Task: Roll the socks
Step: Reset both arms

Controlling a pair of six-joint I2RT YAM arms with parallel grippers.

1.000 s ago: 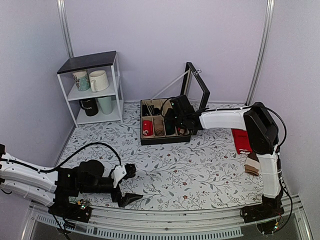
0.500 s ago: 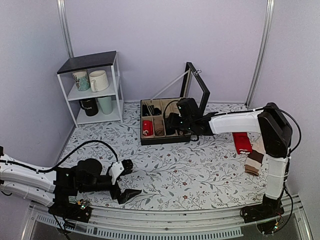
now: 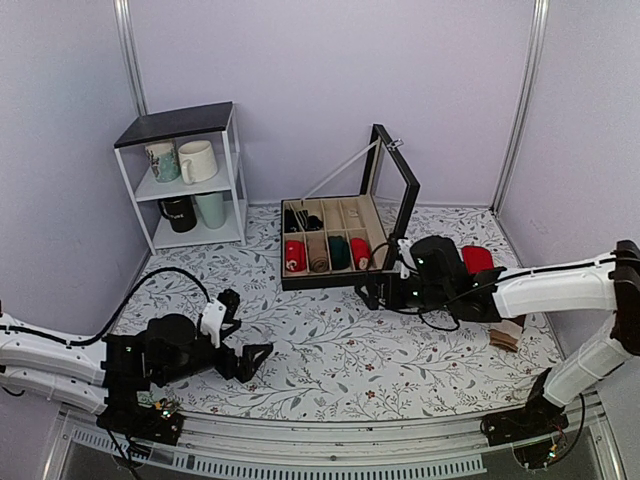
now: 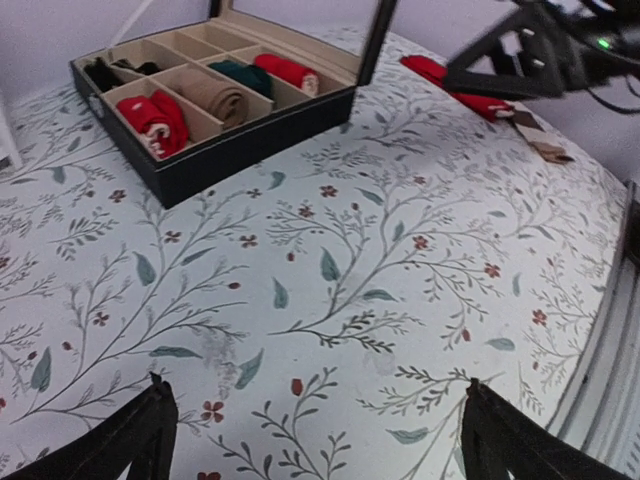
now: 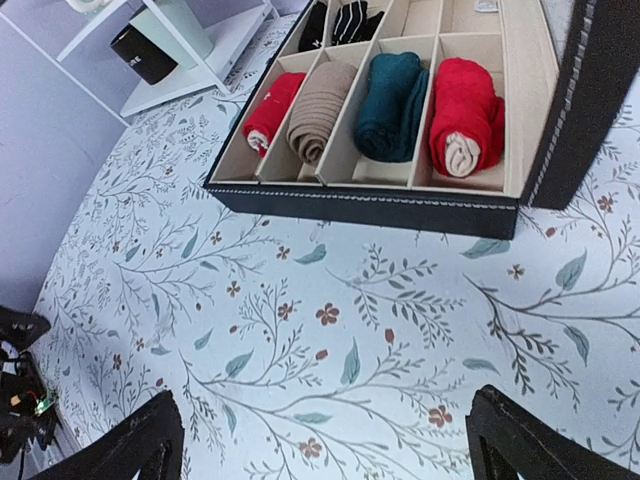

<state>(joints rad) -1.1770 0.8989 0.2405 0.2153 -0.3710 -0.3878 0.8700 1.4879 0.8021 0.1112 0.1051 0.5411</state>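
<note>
The dark teal-green socks [image 5: 392,104] lie as a thick roll in a compartment of the open black box [image 5: 370,198], between a beige roll and a red roll; they also show in the top view [image 3: 339,251] and the left wrist view [image 4: 240,76]. My right gripper [image 3: 382,297] is open and empty, just in front of the box over the floral cloth. My left gripper [image 3: 243,338] is open and empty at the near left, well apart from the box.
A red sock roll [image 5: 274,110] and a beige roll [image 5: 320,95] fill other compartments. Flat red socks [image 3: 478,259] and beige-and-brown socks [image 3: 506,333] lie at the right. A white shelf with mugs [image 3: 190,175] stands at the back left. The box lid [image 3: 393,180] stands upright.
My right gripper has pulled back out of the box toward the near right, leaving the teal roll in its compartment. My left gripper has shifted slightly and stays open.
</note>
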